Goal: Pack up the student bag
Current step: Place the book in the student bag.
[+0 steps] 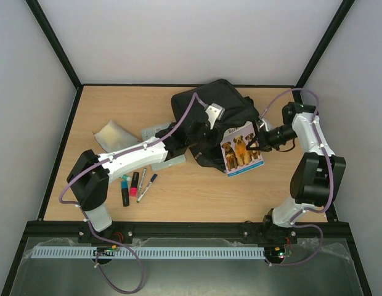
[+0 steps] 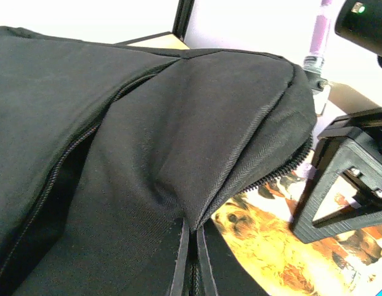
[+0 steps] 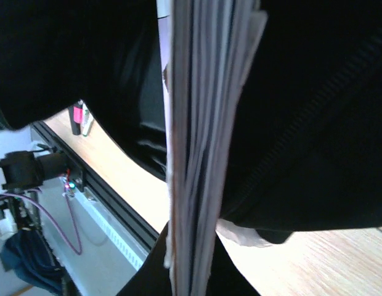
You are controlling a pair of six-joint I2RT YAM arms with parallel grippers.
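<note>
The student bag (image 1: 219, 111) is a large black backpack lying mid-table at the back. My left gripper (image 1: 190, 140) is shut on the fabric edge of its zipped opening (image 2: 194, 243), holding that flap up. A thin book with dogs on its cover (image 1: 241, 150) leans at the bag's right front, partly under the raised flap (image 2: 259, 246). My right gripper (image 1: 257, 139) is shut on the book's right edge. In the right wrist view the page edges (image 3: 197, 154) run up between my fingers (image 3: 191, 271), with dark bag fabric (image 3: 314, 123) on both sides.
Several markers and pens (image 1: 135, 185) lie on the wood left of centre, near the left arm. A crumpled grey sheet (image 1: 113, 132) and a flat grey case (image 1: 167, 161) sit at the left. The black frame rail (image 1: 191, 227) runs along the front edge.
</note>
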